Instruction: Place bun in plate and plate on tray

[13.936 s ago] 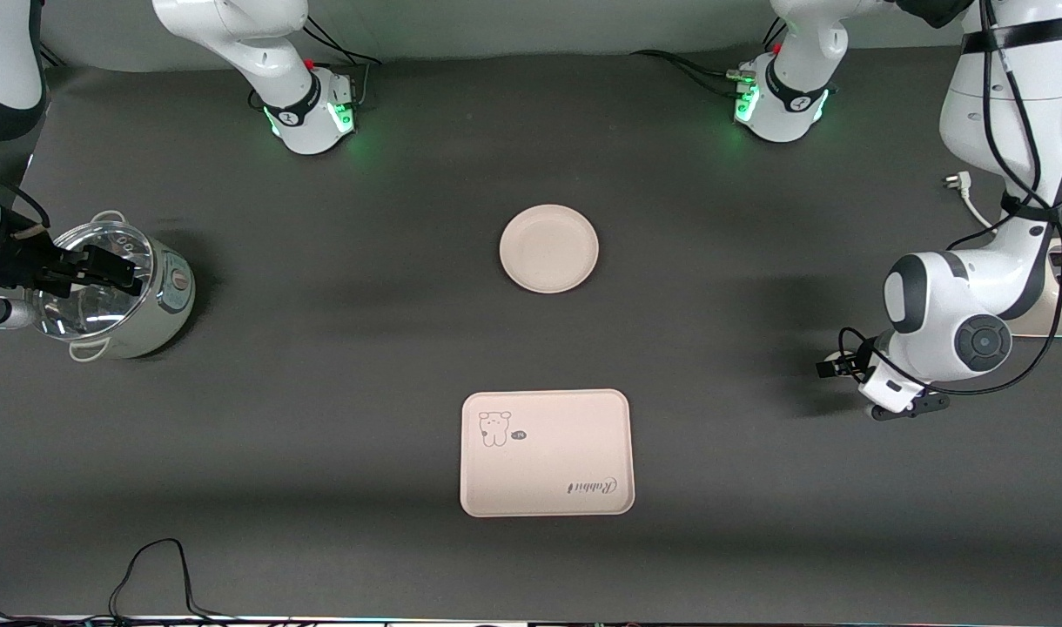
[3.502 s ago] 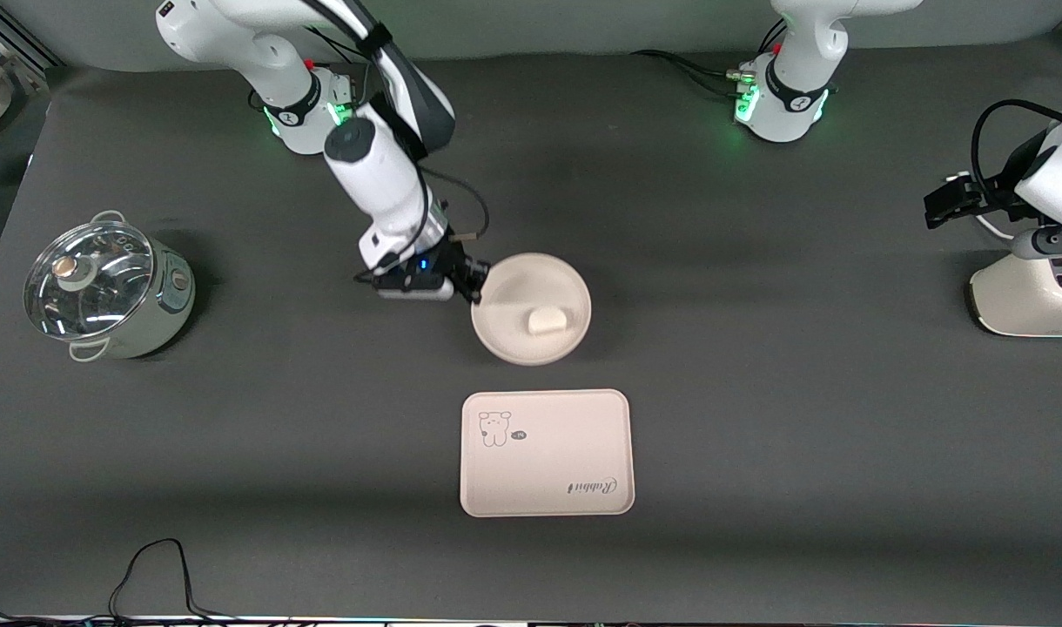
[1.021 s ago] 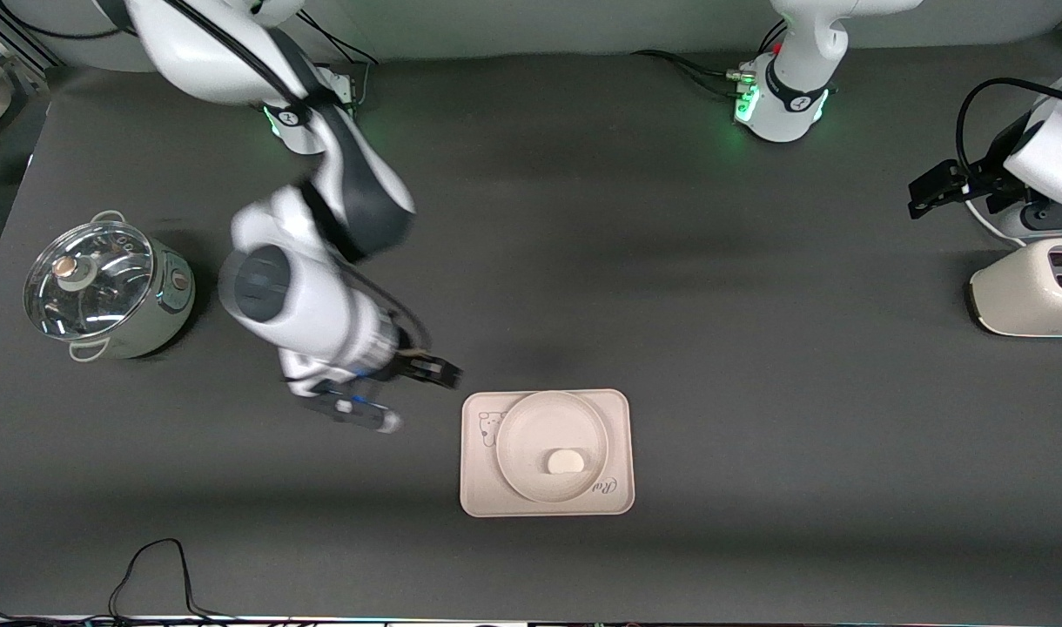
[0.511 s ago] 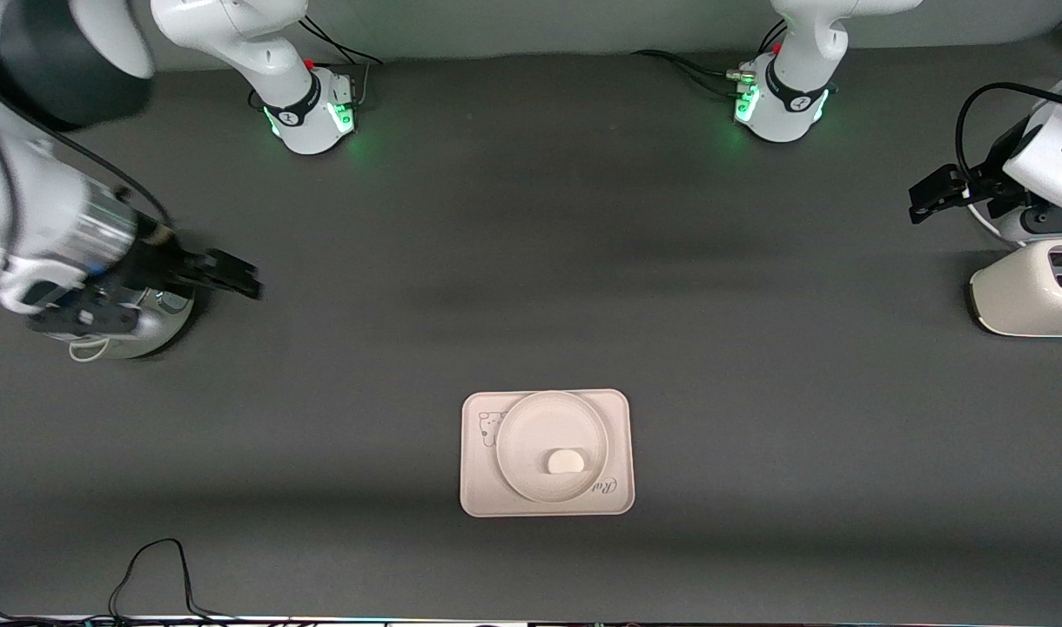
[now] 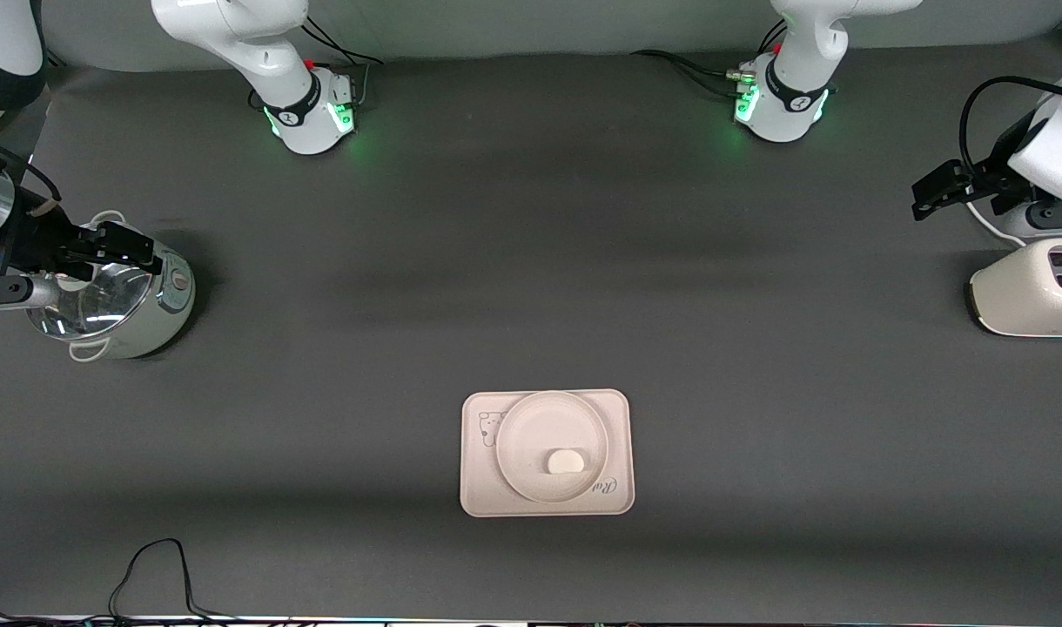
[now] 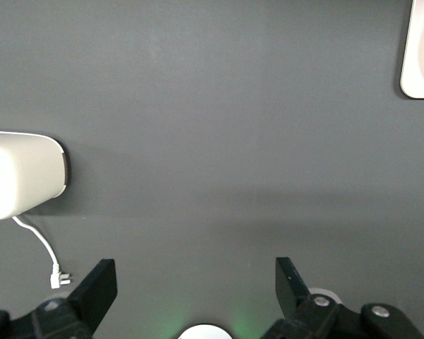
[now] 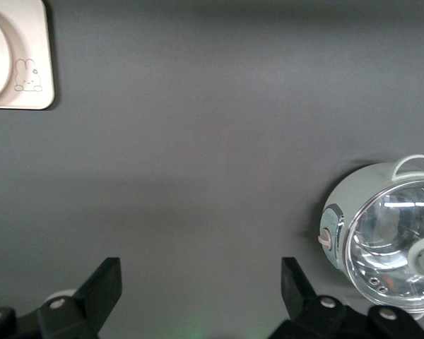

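The right arm has swung away from the tray (image 5: 614, 418) to hang its gripper (image 5: 117, 248) over the pot (image 5: 113, 300), fingers spread and empty, so both placements look done. The left gripper (image 5: 931, 187) waits above the toaster (image 5: 1031, 300), fingers open, holding nothing. The cream plate (image 5: 531, 435) sits on the tray, the white bun (image 5: 566, 460) inside it.

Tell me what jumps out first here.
The bun lies in the plate, which sits on the rabbit tray nearest the front camera. The right tool hangs open over the glass-lidded pot; the left tool hangs open above the toaster.
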`<state>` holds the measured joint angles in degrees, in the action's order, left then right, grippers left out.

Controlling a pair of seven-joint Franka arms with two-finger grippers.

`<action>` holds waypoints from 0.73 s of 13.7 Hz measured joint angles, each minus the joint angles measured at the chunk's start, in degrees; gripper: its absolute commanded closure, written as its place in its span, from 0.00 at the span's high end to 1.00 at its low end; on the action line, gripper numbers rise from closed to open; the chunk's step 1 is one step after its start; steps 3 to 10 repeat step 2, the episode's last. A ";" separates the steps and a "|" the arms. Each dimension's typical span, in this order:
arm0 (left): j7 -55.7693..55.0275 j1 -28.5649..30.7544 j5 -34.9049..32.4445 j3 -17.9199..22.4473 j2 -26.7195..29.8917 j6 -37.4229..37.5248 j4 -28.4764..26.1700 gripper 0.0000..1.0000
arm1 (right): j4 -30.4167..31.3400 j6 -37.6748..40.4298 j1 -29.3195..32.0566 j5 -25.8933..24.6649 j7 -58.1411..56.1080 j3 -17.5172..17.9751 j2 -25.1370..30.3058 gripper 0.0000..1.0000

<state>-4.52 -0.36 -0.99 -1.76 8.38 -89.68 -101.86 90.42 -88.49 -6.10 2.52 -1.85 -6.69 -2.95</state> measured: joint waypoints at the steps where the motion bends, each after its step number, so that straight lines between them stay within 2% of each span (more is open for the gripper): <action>1: 0.00 0.00 0.00 0.00 0.00 0.04 0.06 1.00 | 0.19 -0.01 0.00 -0.02 -0.01 -0.43 -0.01 1.00; 10: 0.00 0.00 0.00 0.00 0.00 0.15 0.13 1.00 | 0.24 -0.02 0.00 -0.04 -0.03 -0.74 0.00 1.00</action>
